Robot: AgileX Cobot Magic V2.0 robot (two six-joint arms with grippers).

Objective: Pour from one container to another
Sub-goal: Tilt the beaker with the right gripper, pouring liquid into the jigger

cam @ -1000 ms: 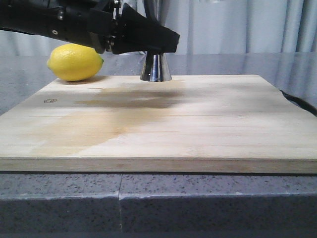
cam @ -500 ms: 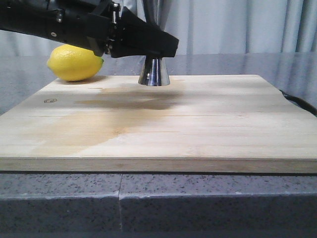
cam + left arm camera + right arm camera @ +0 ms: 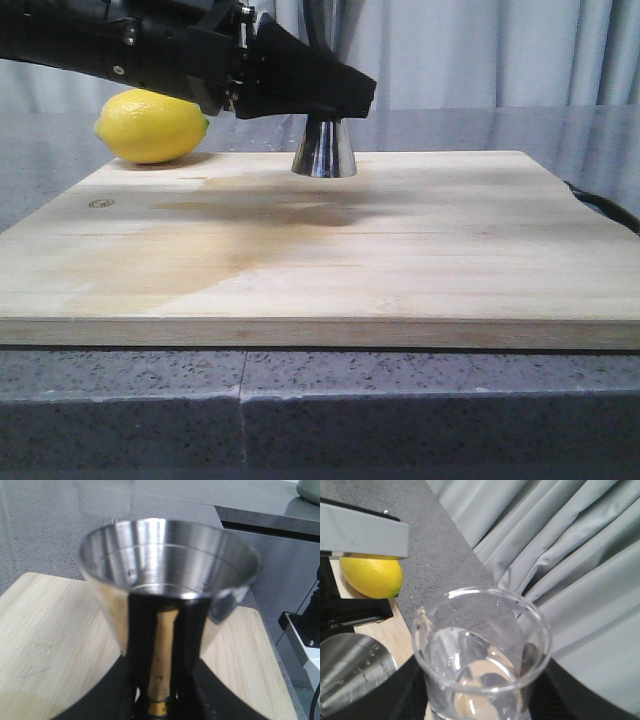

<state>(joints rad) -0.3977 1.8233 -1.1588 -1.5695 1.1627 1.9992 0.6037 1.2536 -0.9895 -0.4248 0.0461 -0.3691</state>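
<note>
The steel jigger (image 3: 323,150) shows its lower cone over the back of the wooden board (image 3: 400,250). I cannot tell whether its base touches the wood. My left gripper (image 3: 335,100) reaches in from the left and is shut on the jigger's waist. In the left wrist view the jigger's open cup (image 3: 170,560) fills the frame, the brass band sits between the black fingers (image 3: 142,680), and the left gripper (image 3: 160,700) is closed round it. My right gripper (image 3: 482,695) is shut on the clear glass beaker (image 3: 482,650), which hangs beside the jigger's rim (image 3: 350,665). The right gripper is out of the front view.
A yellow lemon (image 3: 150,125) lies at the board's back left corner, also visible as the lemon (image 3: 372,575) beyond the beaker. A black cable (image 3: 605,210) runs off the board's right side. Grey counter surrounds the board and a grey curtain hangs behind.
The left gripper and the jigger have shifted slightly right and nearer the camera, with the jigger's base sitting lower in the picture. The lemon has not moved.
</note>
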